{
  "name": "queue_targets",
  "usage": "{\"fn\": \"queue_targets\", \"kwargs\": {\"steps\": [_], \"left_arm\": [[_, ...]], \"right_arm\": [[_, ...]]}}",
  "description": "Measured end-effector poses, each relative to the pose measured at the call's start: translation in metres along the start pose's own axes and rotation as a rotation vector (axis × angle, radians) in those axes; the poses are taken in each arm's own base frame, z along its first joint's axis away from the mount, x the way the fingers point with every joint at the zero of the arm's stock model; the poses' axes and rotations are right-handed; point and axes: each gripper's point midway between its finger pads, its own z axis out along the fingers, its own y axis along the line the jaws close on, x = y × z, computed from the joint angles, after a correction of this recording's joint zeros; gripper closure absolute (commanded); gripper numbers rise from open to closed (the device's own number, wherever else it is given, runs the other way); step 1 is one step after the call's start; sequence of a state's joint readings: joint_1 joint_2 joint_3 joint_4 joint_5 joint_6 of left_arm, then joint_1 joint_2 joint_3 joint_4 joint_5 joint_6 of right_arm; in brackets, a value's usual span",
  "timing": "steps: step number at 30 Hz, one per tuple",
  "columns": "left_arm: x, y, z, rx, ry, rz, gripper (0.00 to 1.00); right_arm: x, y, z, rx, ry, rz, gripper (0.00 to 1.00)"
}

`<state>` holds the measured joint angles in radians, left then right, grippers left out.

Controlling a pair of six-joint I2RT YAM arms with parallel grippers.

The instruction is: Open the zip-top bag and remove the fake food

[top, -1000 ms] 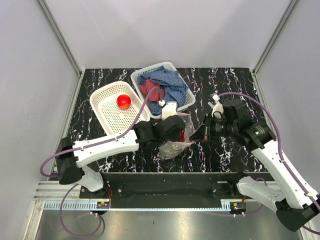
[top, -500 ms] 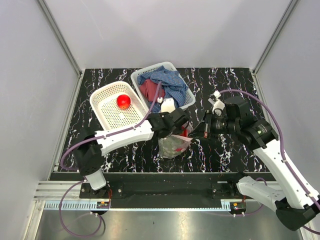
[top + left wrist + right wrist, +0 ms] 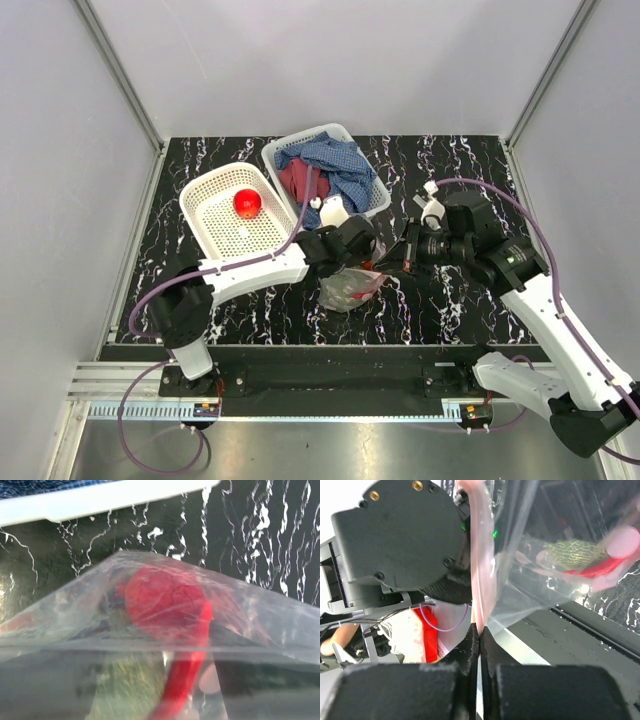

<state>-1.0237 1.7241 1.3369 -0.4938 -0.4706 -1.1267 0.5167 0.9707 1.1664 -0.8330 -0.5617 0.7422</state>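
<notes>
The bag lies crumpled on the tabletop, between the two hands and just in front of the cloth basket, with one edge raised toward the right. It is thin, clear, crinkly film, judged light, limp and slippery. It will fold rather than hold shape, so it is best taken at the stiffer top strip, one lip per hand, not by the panel. Inside, a red fruit and a chili press against the film. These pieces look smooth and light and are likely to roll to the low end if the bag tilts. The right hand is pressed together, pinching a fold of the bag's edge. The left hand hovers close over the bag; it is spread wide. Another red fruit sits in the other basket.
</notes>
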Motion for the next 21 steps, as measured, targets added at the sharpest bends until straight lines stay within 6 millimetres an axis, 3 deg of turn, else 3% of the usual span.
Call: {"fn": "queue_targets", "kwargs": {"steps": [3, 4, 7, 12, 15, 21], "left_arm": [[-0.002, 0.006, 0.011, 0.007, -0.011, -0.037, 0.31], [-0.004, 0.007, 0.014, 0.007, -0.014, -0.045, 0.39], [-0.009, 0.006, 0.025, 0.013, -0.03, -0.056, 0.49], [-0.011, 0.002, 0.034, 0.029, -0.05, -0.017, 0.95], [-0.014, -0.002, 0.036, 0.03, -0.056, 0.035, 1.0], [-0.022, 0.001, 0.023, 0.007, -0.053, 0.143, 1.0]], "right_arm": [[0.001, -0.007, 0.007, 0.011, 0.006, 0.017, 1.0], [0.002, -0.01, 0.009, 0.014, 0.012, 0.031, 1.0], [0.003, -0.013, 0.013, 0.013, 0.013, 0.054, 1.0], [0.008, -0.02, 0.013, 0.008, 0.001, 0.067, 1.0], [0.009, -0.022, 0.012, 0.013, -0.011, 0.067, 1.0], [0.009, -0.026, 0.01, 0.024, -0.032, 0.034, 1.0]]}}
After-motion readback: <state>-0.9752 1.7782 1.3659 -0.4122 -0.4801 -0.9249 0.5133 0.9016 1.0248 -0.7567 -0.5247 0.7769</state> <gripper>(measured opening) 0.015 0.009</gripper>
